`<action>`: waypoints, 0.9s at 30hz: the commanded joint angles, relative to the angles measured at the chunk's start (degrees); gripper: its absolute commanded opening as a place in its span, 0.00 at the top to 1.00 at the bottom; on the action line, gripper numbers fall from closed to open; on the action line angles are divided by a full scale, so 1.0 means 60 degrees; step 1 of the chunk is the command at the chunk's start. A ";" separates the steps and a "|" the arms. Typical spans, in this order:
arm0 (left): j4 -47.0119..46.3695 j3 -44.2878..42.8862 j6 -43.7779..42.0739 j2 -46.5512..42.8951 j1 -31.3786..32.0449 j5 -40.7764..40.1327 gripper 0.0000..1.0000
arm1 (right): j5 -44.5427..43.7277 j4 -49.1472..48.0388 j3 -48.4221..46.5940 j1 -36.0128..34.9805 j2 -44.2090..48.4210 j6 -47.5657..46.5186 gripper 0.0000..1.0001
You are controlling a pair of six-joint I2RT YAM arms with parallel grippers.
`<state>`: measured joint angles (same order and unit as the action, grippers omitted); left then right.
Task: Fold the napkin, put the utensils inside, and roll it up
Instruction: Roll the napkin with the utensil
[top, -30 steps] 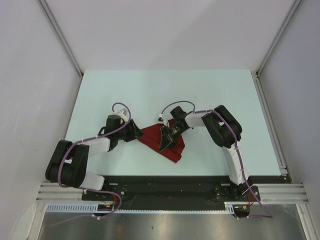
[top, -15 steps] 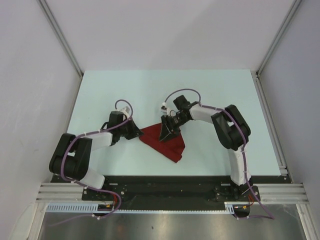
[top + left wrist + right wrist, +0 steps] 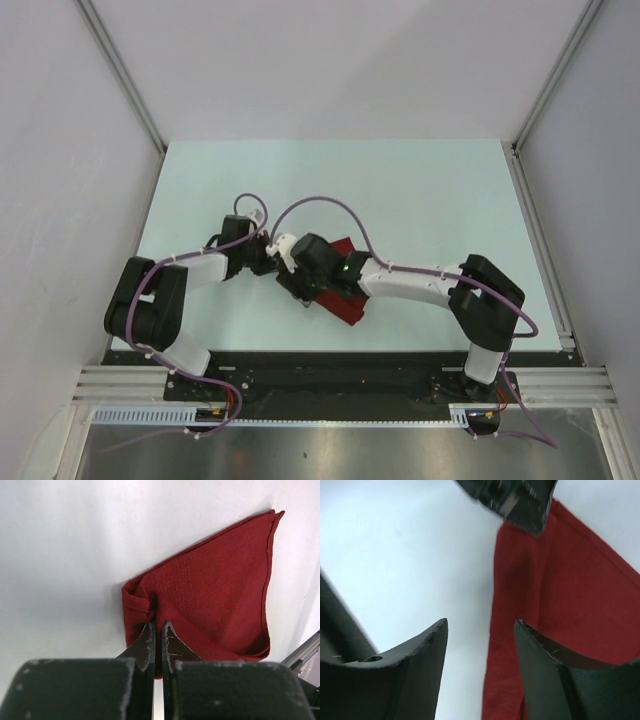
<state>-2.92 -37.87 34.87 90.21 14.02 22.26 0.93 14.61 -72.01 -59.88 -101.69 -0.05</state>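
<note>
The dark red napkin [image 3: 215,590] lies folded into a rough triangle on the pale table. My left gripper [image 3: 156,626] is shut on a bunched fold at its near corner. From above, the left gripper [image 3: 272,262] sits at the napkin's [image 3: 342,305] left tip. The right arm reaches across the cloth and hides most of it. My right gripper [image 3: 300,290] is open, its jaws straddling the napkin's [image 3: 570,590] left edge with one finger over cloth and one over bare table. The left fingers [image 3: 525,502] show just ahead of it. The utensils are out of view.
The pale table [image 3: 400,180] is enclosed by grey walls with metal posts at the back corners. A metal rail [image 3: 545,260] runs along its right side and a black mounting strip [image 3: 340,370] along the near edge.
The left gripper shut on the napkin's corner. The right gripper let go, opened, and its arm swung left across the cloth toward the left gripper.
</note>
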 commanded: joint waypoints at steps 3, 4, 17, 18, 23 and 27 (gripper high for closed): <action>0.0281 -0.0324 -0.0246 0.0272 0.0036 -0.0385 1.00 | -0.2835 -0.1233 0.0663 -0.0464 -0.0570 -0.1294 0.39; 0.0296 -0.0339 -0.0246 0.0286 0.0036 -0.0371 1.00 | -0.2864 -0.1307 0.0678 -0.0494 -0.0644 -0.1338 0.39; 0.0238 -0.0617 -0.0187 0.0184 0.0022 -0.0151 0.95 | -0.2091 -0.0942 0.0737 -0.0392 -0.1728 -0.1193 0.43; 0.0223 -0.0647 -0.0187 0.0068 0.0022 -0.0136 0.89 | -0.1914 -0.0738 0.0708 -0.0203 -0.1787 -0.1120 0.44; 0.0413 -0.0749 -0.0216 -0.0518 -0.0095 -0.0516 0.57 | 0.0699 -0.0151 0.0634 0.0720 -0.1788 -0.0212 0.63; 0.0677 -0.0428 -0.0070 -0.1366 -0.0344 -0.1058 0.30 | 0.3312 0.0332 0.0547 0.1657 -0.1860 0.0549 0.71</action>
<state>0.89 -39.99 34.30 88.05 13.45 20.12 3.31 9.45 -68.62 -55.18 -110.10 -2.59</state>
